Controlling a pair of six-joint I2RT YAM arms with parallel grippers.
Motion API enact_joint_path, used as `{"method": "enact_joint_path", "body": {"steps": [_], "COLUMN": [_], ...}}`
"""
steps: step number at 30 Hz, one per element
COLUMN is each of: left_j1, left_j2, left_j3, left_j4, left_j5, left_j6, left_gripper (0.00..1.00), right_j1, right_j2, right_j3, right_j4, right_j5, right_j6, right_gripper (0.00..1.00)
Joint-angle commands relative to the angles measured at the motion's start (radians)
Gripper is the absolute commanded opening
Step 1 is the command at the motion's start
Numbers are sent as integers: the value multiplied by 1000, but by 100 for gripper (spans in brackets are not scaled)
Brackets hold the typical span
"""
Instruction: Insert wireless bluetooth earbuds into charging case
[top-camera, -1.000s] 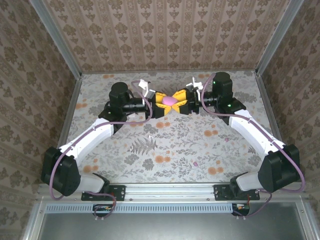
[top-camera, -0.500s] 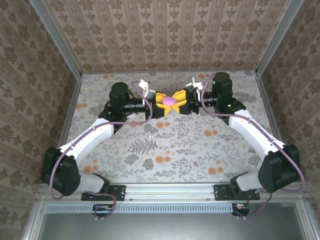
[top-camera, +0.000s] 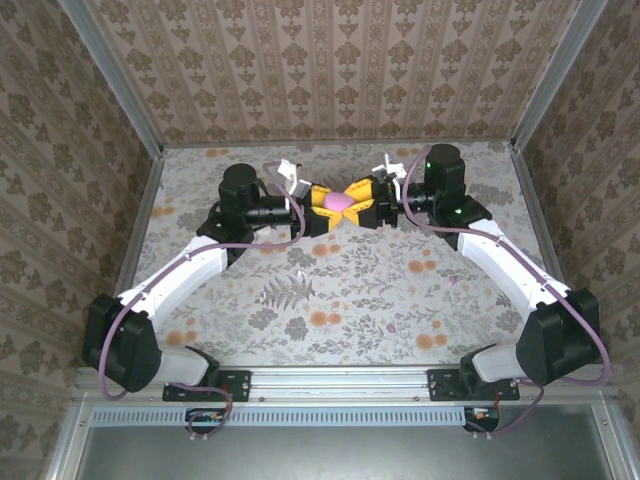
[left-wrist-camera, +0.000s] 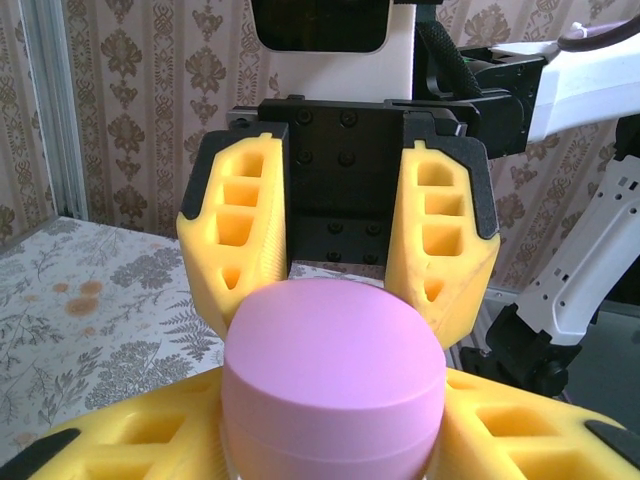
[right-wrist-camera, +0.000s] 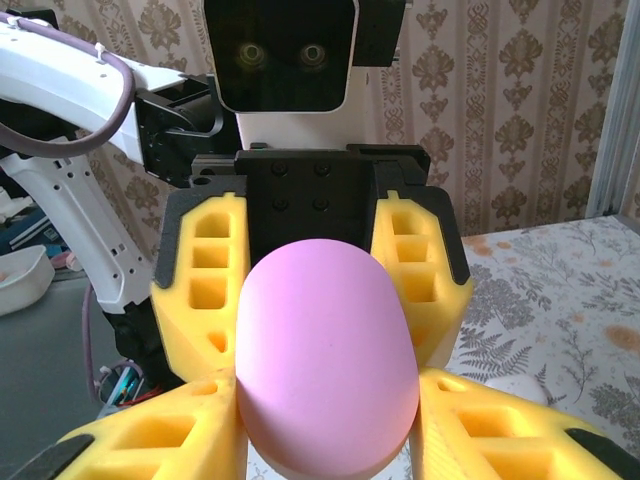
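Pink and smooth-shelled, the charging case (left-wrist-camera: 335, 370) hung above the far middle of the bench (top-camera: 330, 290), clamped from two sides. We saw the left end effector (top-camera: 326, 208) reaching in from the bench's left half and the right end effector (top-camera: 356, 206) from its right half, each pair of yellow fingers (left-wrist-camera: 240, 250) closed on the case's rounded flanks. We judged the case light, rigid and slippery, its domed shell offering little purchase. A seam ran round it below the top, and the safest hold looked to be across the body under that seam, leaving the lid free to swing. The earbuds were too small for us to place against the bench's floral print. We expected them to be feather-light, easily flicked away, and best pinched softly.
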Motion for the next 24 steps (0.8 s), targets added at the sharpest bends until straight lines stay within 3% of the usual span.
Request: {"method": "enact_joint_path", "body": {"steps": [1, 4, 15, 19, 24], "left_j1": [-7, -6, -7, -9, -8], "left_j2": [-12, -10, -6, -13, -33], "left_j3": [35, 36, 30, 2, -85], "left_j4": [-3, 1, 43, 86, 246], "left_j5": [38, 39, 11, -32, -155], "left_j6": [20, 16, -15, -31, -63], "left_gripper": [45, 39, 34, 32, 30], "right_j1": [-3, -3, -2, -2, -3], "right_j2": [-23, -25, -28, -51, -92], "right_j3": [-3, -6, 4, -6, -34], "right_j4": [44, 39, -40, -26, 31], "right_j5": [7, 10, 25, 112, 142], "right_j6": [11, 5, -46, -7, 80], "right_gripper": [42, 42, 49, 68, 76]}}
